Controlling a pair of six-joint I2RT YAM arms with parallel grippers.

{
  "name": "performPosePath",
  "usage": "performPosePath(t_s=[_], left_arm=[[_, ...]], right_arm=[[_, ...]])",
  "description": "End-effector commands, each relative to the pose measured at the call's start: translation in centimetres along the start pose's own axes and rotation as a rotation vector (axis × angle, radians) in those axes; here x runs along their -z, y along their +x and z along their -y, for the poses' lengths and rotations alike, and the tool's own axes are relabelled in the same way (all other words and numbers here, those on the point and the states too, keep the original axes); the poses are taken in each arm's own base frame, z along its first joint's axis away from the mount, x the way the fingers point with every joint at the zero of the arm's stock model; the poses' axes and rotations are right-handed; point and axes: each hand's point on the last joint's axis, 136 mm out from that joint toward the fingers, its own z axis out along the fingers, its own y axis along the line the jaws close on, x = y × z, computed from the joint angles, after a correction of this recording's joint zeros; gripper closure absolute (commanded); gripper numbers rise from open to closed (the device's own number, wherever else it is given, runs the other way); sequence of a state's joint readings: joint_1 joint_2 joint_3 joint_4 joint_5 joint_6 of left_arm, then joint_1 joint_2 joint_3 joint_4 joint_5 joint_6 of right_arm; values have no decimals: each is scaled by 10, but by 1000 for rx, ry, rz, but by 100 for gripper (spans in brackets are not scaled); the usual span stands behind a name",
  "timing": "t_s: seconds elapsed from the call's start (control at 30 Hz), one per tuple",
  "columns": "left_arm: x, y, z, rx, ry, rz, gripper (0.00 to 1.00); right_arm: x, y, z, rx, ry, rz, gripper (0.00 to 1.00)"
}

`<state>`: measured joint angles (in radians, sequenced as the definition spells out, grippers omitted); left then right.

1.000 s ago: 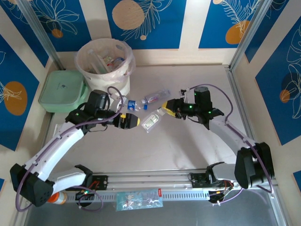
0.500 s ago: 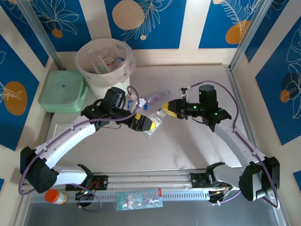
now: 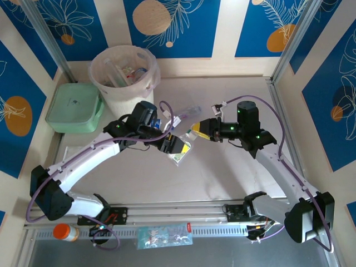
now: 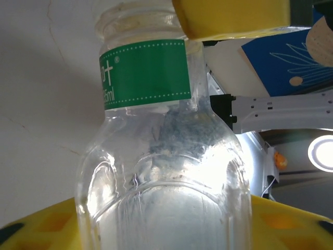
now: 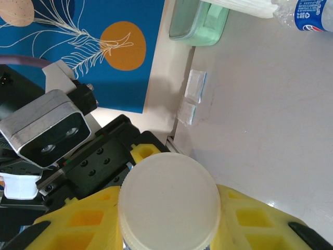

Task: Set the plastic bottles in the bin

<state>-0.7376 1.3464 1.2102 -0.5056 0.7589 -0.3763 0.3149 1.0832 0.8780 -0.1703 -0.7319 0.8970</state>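
A clear plastic bottle (image 3: 182, 153) with a green label (image 4: 144, 77) lies tilted between my two grippers at mid-table. My left gripper (image 3: 177, 146) is shut on its body, yellow fingers (image 4: 44, 229) against both sides. My right gripper (image 3: 197, 132) is shut on a white cap (image 5: 167, 200) at the bottle's neck end; whether the cap sits on the bottle I cannot tell. A second clear bottle (image 3: 187, 113) lies just behind them. A blue-labelled bottle (image 5: 307, 13) lies near the bin (image 3: 122, 72), which holds several bottles.
A pale-green lidded box (image 3: 75, 107) sits left of the bin, against the left wall. An orange-capped jar (image 3: 67, 232) and a clear packet (image 3: 164, 235) lie by the arm bases. Metal rails border the right side.
My left arm swung right to the green-labelled bottle and its jaws closed on it. The right gripper stayed shut at the cap and shifted slightly.
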Motion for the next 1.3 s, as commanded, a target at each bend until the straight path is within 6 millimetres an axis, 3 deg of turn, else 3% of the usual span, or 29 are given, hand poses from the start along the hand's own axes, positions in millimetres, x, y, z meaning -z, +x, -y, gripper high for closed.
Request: performPosePath(t_s=[0.0, 0.07, 0.13, 0.2, 0.27, 0.37, 0.5, 0.6, 0.7, 0.8, 1.03, 1.27], left_arm=[[2, -6, 23, -78, 66, -10, 52], [3, -7, 23, -83, 52, -10, 52], [7, -11, 23, -102, 23, 3, 52], [13, -18, 20, -123, -26, 32, 52], [22, -29, 17, -141, -79, 75, 53], [39, -50, 12, -160, -150, 156, 57], [70, -85, 2, -173, -262, 269, 72], [95, -115, 0, -173, -309, 355, 82], [125, -147, -10, -147, -385, 454, 100], [161, -178, -26, -104, -503, 579, 92], [234, -222, -71, 54, -815, 833, 94], [271, -246, -124, 240, -941, 906, 98]], right_arm=[[2, 3, -8, 20, -8, -3, 64], [3, 2, -11, 33, -11, 3, 56], [7, 1, -14, 52, 3, 20, 32], [14, -2, -17, 82, 46, 61, 16], [24, -6, -21, 114, 83, 111, 9], [40, -9, -35, 162, 108, 173, 8], [60, -10, -55, 219, 108, 244, 8], [69, -9, -61, 238, 108, 274, 8], [72, -9, -57, 236, 128, 287, 8], [74, -10, -50, 218, 146, 297, 9], [70, -11, -40, 156, 136, 298, 10], [65, -11, -27, 122, 157, 281, 10]])
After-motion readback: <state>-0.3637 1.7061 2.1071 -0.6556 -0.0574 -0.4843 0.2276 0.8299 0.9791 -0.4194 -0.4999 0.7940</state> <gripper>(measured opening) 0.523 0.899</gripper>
